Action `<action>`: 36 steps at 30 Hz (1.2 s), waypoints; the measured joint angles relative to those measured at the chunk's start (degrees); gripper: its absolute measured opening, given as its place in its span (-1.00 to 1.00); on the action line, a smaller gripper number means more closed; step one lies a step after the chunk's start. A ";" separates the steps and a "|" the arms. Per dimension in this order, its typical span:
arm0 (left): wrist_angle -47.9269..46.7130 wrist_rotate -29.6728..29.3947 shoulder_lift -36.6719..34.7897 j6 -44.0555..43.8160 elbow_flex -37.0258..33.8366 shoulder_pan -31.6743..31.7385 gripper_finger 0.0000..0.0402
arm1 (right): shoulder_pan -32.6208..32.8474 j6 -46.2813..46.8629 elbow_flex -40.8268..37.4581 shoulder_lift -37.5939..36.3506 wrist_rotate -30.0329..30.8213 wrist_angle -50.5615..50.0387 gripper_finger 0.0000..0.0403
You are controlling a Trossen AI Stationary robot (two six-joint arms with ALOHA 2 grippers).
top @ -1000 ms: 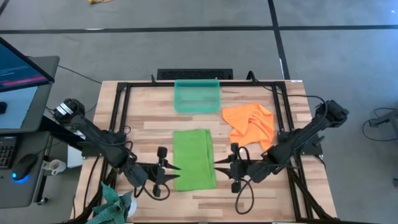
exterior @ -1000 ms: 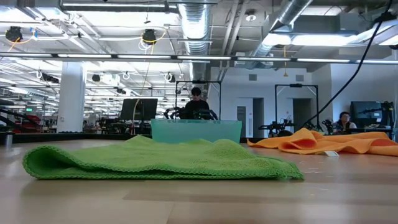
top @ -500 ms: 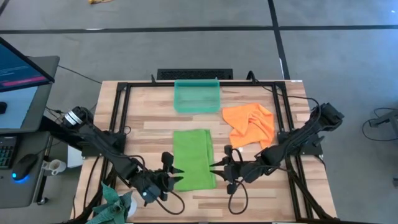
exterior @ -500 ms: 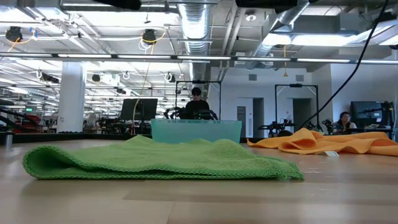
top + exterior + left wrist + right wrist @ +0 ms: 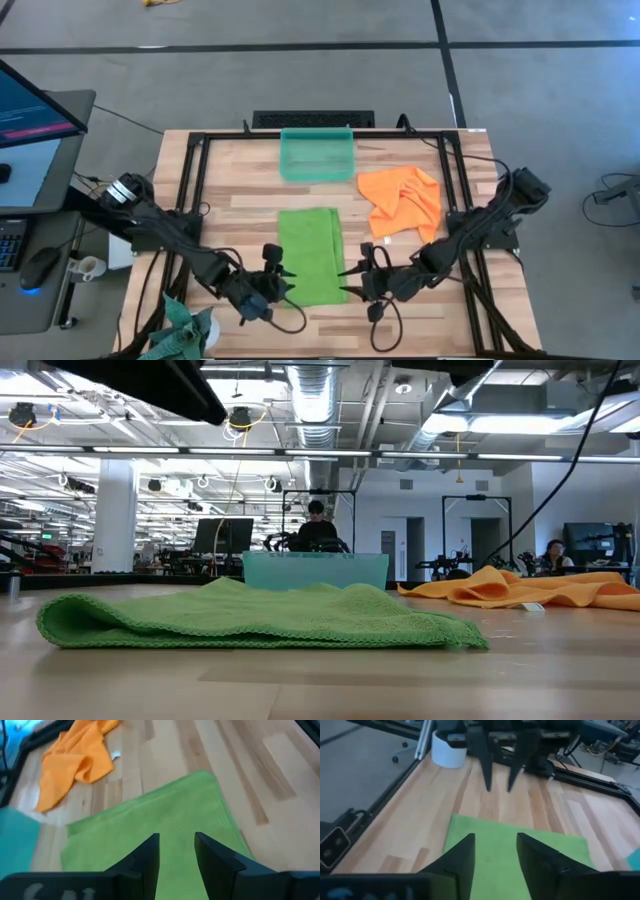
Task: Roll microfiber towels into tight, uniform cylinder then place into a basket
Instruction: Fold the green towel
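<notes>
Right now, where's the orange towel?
From above, the orange towel lies crumpled on the table's right side, just right of the green towel and near the basket.

Even, bright overhead light fills the scene, coming from the ceiling light strips (image 5: 300, 453) seen in the low view, and shadows on the table (image 5: 240, 200) are faint. Both wrist views are soft: beyond the left gripper (image 5: 176, 845) the orange towel (image 5: 75, 757) smears, and the white cup (image 5: 449, 749) past the right gripper (image 5: 495, 845) is blurred.
</notes>
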 joint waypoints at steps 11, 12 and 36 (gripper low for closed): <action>-1.67 13.35 6.51 -7.98 -0.04 0.06 -0.10 | 0.74 -3.22 0.51 12.72 -3.51 8.78 0.16; -1.24 14.34 7.36 -8.04 -0.02 -0.12 -0.09 | 0.76 -4.08 1.01 13.89 -3.51 8.72 0.16; 0.16 15.14 14.95 -9.68 -0.04 -1.24 -0.09 | 0.10 12.81 9.31 21.85 -10.81 -7.74 0.17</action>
